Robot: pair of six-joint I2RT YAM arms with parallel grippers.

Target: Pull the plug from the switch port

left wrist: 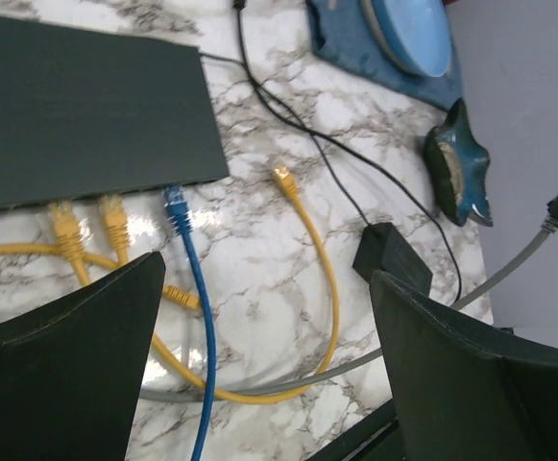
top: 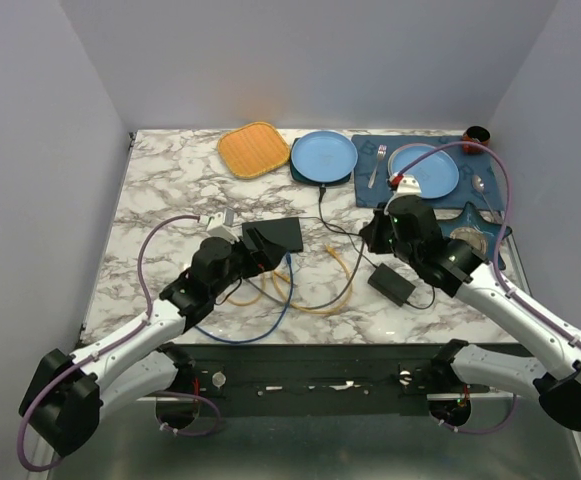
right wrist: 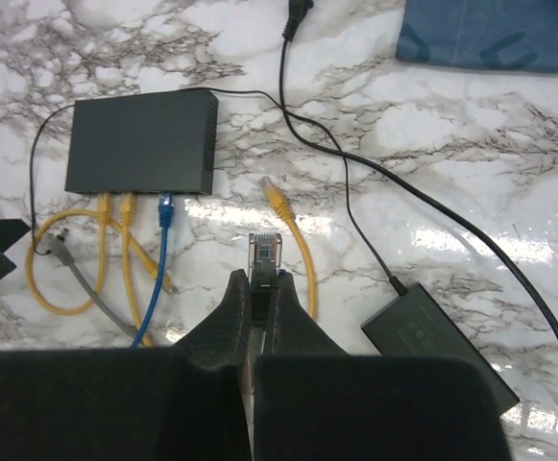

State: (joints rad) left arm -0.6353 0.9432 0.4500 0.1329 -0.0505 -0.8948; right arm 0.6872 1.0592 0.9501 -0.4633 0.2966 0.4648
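1. Our left pincer (left wrist: pixel 267 279) gapes wide, hovering on the near, port side of the switch (left wrist: pixel 86 106).
2. Our right pincer (right wrist: pixel 263 280) pinches a clear plug (right wrist: pixel 264 248), held apart from the switch.
3. The switch lies flat on the table (right wrist: pixel 451 144), with one blue plug (right wrist: pixel 165 207) and two yellow plugs (right wrist: pixel 104 204) in its ports.

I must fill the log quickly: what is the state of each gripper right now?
Left gripper: open, holding nothing.
Right gripper: fingers closed on the plug.
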